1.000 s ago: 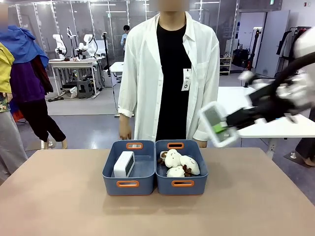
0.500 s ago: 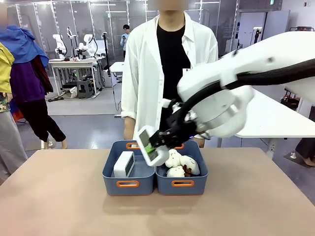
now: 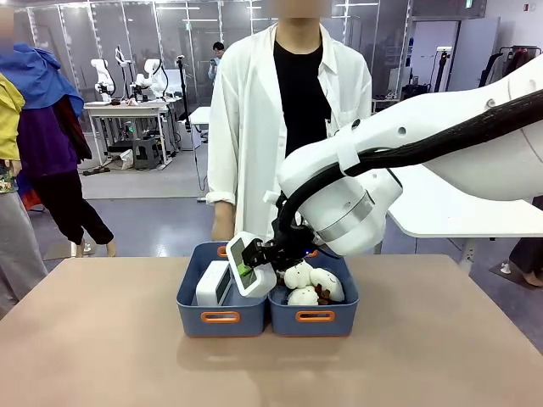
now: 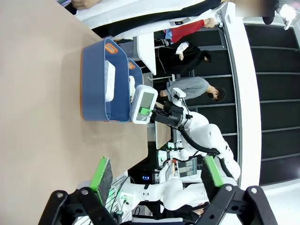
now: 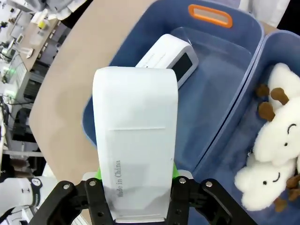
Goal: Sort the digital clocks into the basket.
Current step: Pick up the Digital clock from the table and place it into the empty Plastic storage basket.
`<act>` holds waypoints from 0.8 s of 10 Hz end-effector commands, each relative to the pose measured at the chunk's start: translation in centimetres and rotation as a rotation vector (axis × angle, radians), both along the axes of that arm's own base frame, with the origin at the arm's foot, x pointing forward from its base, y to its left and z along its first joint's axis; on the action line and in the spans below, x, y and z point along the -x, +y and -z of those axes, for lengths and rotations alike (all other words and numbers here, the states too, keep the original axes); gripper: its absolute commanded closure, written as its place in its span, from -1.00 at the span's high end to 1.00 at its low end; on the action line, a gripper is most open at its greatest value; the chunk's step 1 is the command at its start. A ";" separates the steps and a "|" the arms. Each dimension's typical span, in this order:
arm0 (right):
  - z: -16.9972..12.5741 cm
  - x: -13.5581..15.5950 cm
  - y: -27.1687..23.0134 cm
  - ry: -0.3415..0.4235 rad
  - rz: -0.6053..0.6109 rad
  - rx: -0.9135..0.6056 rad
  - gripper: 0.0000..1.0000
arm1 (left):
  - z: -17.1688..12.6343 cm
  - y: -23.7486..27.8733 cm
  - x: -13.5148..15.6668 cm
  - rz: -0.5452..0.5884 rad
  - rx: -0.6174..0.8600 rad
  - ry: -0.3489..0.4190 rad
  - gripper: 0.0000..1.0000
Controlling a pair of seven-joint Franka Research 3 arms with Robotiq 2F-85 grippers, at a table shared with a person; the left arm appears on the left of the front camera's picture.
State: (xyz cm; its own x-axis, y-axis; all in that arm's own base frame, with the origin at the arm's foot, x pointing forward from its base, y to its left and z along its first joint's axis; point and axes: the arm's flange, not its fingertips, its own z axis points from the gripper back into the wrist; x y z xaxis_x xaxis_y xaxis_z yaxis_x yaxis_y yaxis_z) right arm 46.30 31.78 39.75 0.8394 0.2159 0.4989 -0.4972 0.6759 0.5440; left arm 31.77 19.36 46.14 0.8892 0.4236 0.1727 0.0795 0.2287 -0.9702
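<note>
Two bins sit side by side on the tabletop [image 3: 102, 339]. The left basket [image 3: 222, 315] holds one clock [image 3: 213, 284]; plush toys [image 3: 310, 284] lie in the right bin [image 3: 316, 315]. A second clock [image 3: 249, 264] hangs above their shared wall.

two digital clocks [image 3: 249, 264] [image 3: 214, 283], two baskets [image 3: 222, 317] [image 3: 315, 317], three plush toys [image 3: 310, 282]

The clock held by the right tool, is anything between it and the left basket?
Nothing visible blocks it. The held clock hangs over the left basket, whose floor beside the other clock lies bare; the plush toys sit in the neighbouring bin.
</note>
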 end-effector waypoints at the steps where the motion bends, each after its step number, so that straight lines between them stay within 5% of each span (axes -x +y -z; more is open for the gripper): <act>1: 0.1 -0.9 1.0 0.036 0.017 -0.098 0.00 | -0.4 0.0 0.5 0.009 0.005 0.015 0.94; 6: 2.3 -2.5 2.1 0.071 0.026 -0.127 0.00 | -0.4 0.0 0.5 0.009 0.005 0.015 0.94; 7: 2.6 -2.4 1.8 0.088 0.021 -0.123 0.21 | -0.4 0.0 0.5 0.009 0.005 0.015 0.94; 8: 2.7 -2.0 1.6 0.098 0.006 -0.116 0.67 | -0.4 0.0 0.5 0.009 0.005 0.015 0.94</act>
